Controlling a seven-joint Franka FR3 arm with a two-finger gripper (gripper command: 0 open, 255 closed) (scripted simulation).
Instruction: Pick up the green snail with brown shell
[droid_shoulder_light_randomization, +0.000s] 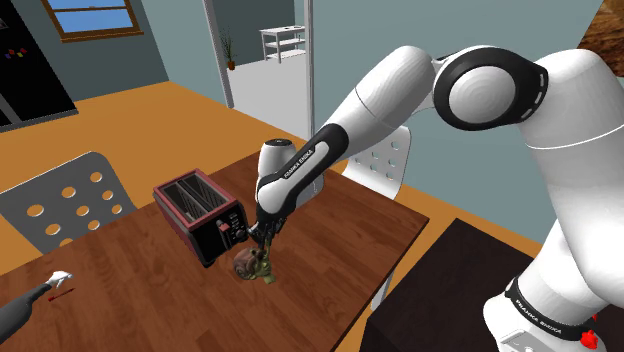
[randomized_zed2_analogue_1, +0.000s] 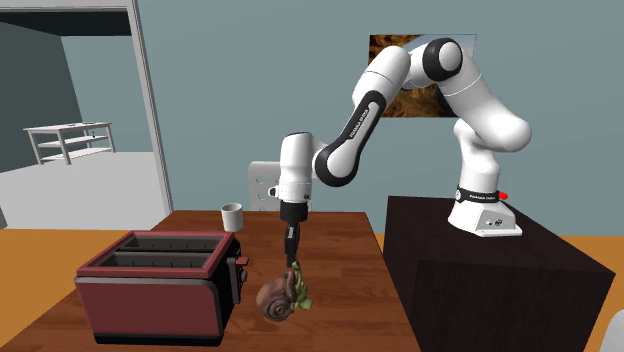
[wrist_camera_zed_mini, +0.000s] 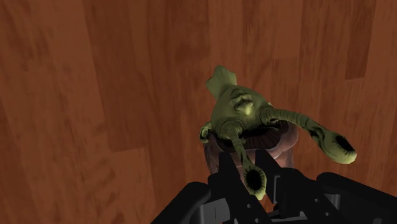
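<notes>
The green snail (wrist_camera_zed_mini: 245, 111) with a brown shell (randomized_zed2_analogue_1: 275, 300) is on the wooden table (droid_shoulder_light_randomization: 345, 225), just beside the toaster. My black gripper (wrist_camera_zed_mini: 250, 173) comes straight down onto it from above. Its fingers stand close together and clasp the snail at the head, one eye stalk poking out between them. In the shoulder view the gripper (droid_shoulder_light_randomization: 264, 240) sits right over the snail (droid_shoulder_light_randomization: 250, 266). From the second exterior view the gripper (randomized_zed2_analogue_1: 292, 262) meets the top of the snail's head. I cannot tell whether the snail still touches the table.
A dark red toaster (droid_shoulder_light_randomization: 200, 212) stands close to the snail on the shoulder view's left. A white mug (randomized_zed2_analogue_1: 232, 214) is at the table's far end. Perforated white chairs (droid_shoulder_light_randomization: 70, 200) flank the table. The dark stand (randomized_zed2_analogue_1: 480, 270) is beside it.
</notes>
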